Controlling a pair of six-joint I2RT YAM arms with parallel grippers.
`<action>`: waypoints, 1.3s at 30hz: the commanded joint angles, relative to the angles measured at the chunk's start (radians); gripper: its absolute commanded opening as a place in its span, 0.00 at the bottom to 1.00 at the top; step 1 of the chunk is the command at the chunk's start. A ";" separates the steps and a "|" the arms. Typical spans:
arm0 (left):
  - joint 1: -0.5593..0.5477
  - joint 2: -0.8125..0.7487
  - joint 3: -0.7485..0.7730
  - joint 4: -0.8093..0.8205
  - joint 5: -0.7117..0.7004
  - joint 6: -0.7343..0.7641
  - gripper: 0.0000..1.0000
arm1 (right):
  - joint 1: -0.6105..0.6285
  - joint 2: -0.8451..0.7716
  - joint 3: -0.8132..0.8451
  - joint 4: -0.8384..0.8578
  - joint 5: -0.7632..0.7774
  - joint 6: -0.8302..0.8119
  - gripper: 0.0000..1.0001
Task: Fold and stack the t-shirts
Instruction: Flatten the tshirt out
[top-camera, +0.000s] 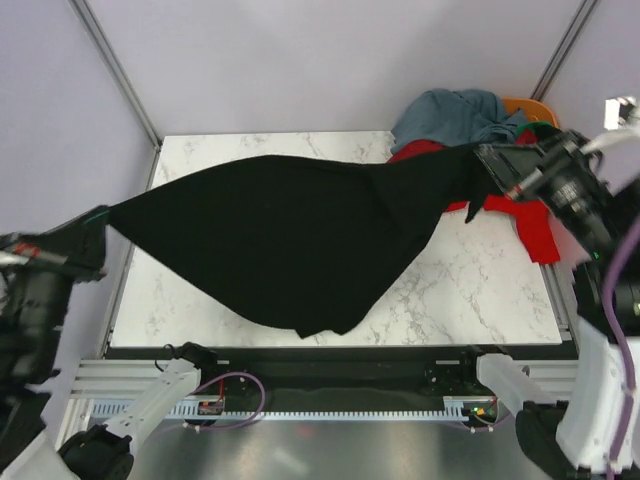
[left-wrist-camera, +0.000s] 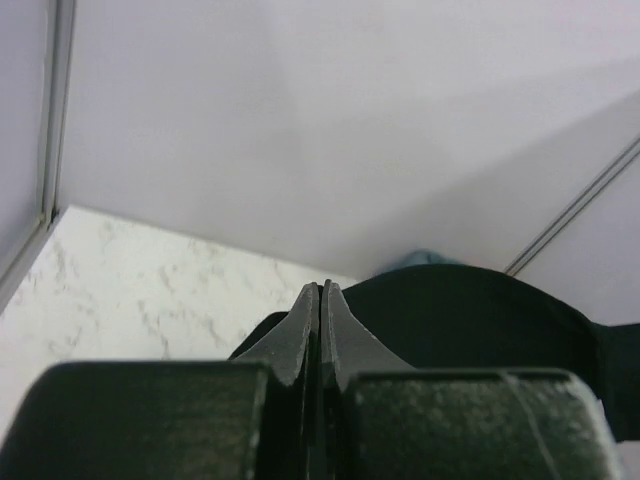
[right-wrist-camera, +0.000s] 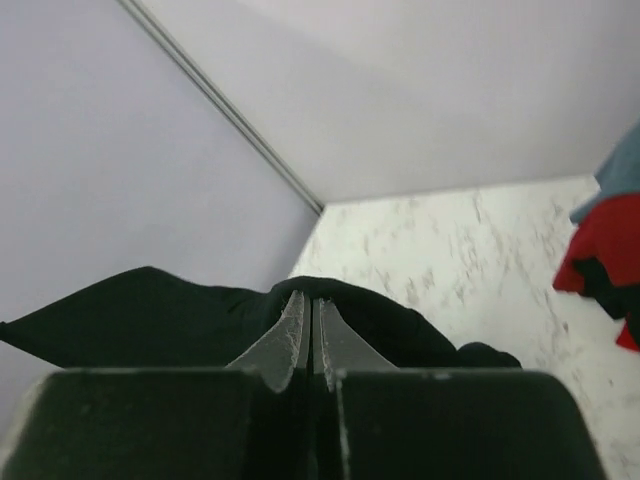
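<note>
1. The lowest fold of the black t-shirt (top-camera: 290, 230) hangs toward the near edge of the marble table (top-camera: 490, 290). It cannot be determined whether the fold touches the surface.
2. The garment is stretched as one sheet between both arms, above the table.
3. The left gripper (top-camera: 103, 222) sits at the table's left edge and is clamped on the shirt's left corner. In the left wrist view its fingers (left-wrist-camera: 298, 335) are pressed together, with black cloth directly beyond them.
4. The right gripper (top-camera: 487, 165), further back on the right, is clamped on the opposite end. Its fingers (right-wrist-camera: 283, 340) likewise meet, with cloth bunched around them.
5. A pile occupies the far right corner. The red t-shirt (top-camera: 537, 228) is nearest and the grey-blue t-shirt (top-camera: 455, 112) lies behind it. Parts of an orange basket and a green t-shirt (top-camera: 540, 130) show at the back.
</note>
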 joint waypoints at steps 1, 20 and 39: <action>0.004 -0.034 0.084 0.070 0.044 0.123 0.03 | 0.001 -0.150 0.067 0.075 0.076 0.061 0.00; 0.004 -0.016 0.287 0.114 0.126 0.327 0.04 | -0.017 -0.192 0.328 0.145 0.173 0.047 0.00; 0.326 0.459 -0.451 0.639 -0.125 0.335 0.02 | 0.176 0.689 0.090 0.248 0.473 0.003 0.00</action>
